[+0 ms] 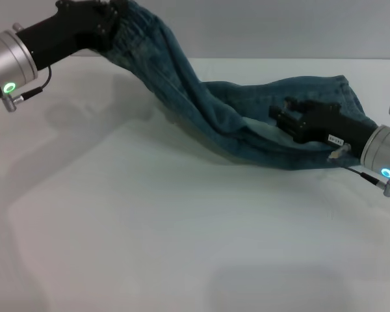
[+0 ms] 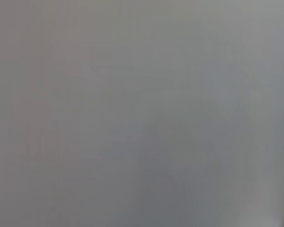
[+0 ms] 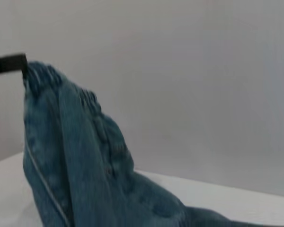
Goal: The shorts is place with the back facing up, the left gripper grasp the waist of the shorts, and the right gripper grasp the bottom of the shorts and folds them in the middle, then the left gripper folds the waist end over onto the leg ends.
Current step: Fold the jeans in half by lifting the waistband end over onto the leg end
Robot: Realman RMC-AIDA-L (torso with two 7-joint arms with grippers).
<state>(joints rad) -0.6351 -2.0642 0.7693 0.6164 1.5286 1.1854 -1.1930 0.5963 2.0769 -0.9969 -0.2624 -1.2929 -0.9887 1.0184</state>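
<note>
You've got the shorts (image 1: 208,110) hanging from the left arm only, the rest lying on the white table (image 1: 149,247). Left gripper (image 1: 109,23) at 11 o'clock is clamped on the waist (image 3: 42,75) – lifted well clear of the surface. Right gripper (image 1: 287,119) at 3 o'clock sits low on the far end of the denim – can't tell if its jaws are closed. Left wrist cam shows only grey blur
</note>
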